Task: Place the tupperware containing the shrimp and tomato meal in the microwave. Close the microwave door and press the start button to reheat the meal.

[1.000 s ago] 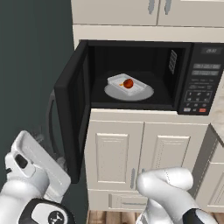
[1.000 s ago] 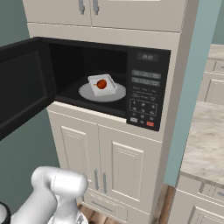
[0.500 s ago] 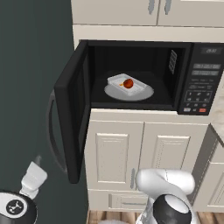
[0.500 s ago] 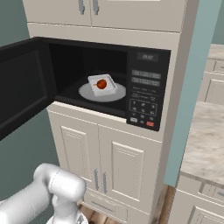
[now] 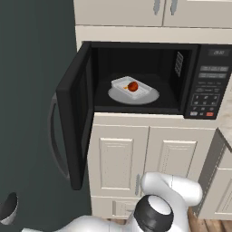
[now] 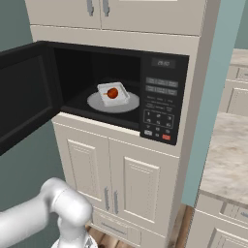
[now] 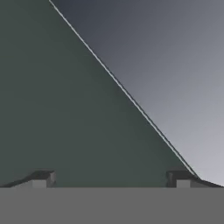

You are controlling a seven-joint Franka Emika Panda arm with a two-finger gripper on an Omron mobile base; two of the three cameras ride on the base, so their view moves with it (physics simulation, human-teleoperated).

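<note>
Tupperware (image 5: 132, 86) sits inside the open microwave (image 5: 149, 77), at the upper middle of both base views.

It rests on the round white plate (image 5: 149, 96) with 1 red tomato (image 5: 132, 86) and a small shrimp piece in it. The microwave door (image 5: 74, 113) stands swung out to the left. In the hand view the gripper (image 7: 111, 178) faces a dark green wall, its 2 fingers (image 7: 43, 178) spread wide apart and holding nothing.
</note>
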